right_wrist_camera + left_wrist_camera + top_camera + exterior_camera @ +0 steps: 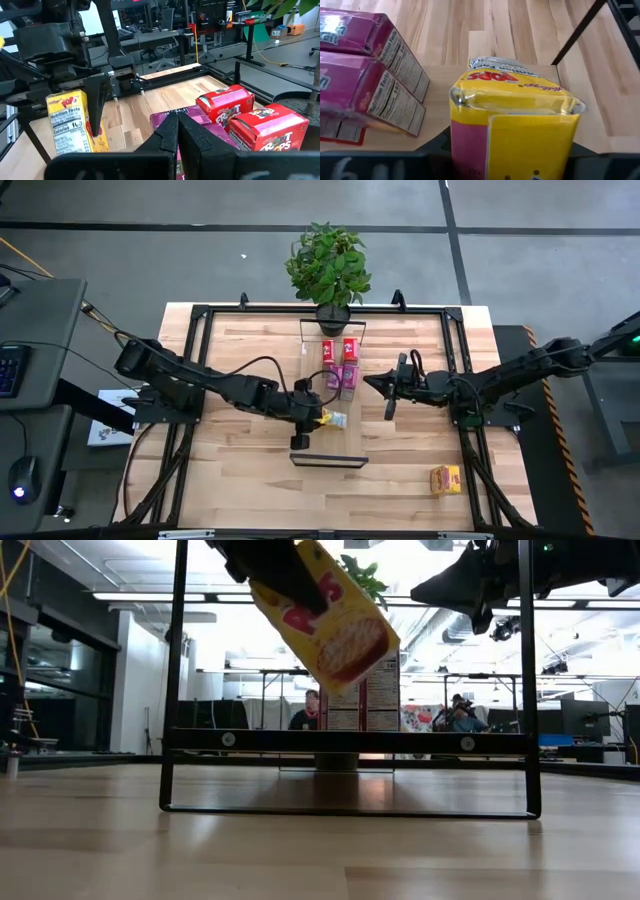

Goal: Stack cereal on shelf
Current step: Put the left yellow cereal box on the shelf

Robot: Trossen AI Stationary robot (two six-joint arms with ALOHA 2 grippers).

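My left gripper [312,418] is shut on a yellow cereal box [334,418] and holds it over the long wooden shelf [335,444] in the middle of the table. In the low view the box [330,625] hangs tilted above the shelf's black end frame [350,740]. Farther along the plank lie two pink boxes [365,75] and, beyond them, two red boxes [250,117]. My right gripper [177,132] is shut on nothing, level, just right of the pink boxes [340,380]. My left gripper pinches the yellow box between its two fingers, one dark finger [97,107] lying on a broad printed face [102,137]. It comes slanting down from the table's left. The box is lifted clear of the shelf, tilted, its free end [365,660] lowest.
Another yellow box [446,478] lies on the tabletop near the front right. A potted plant [330,270] stands at the shelf's far end. Black frame rails [195,370] run along both sides of the table. People sit in the room beyond.
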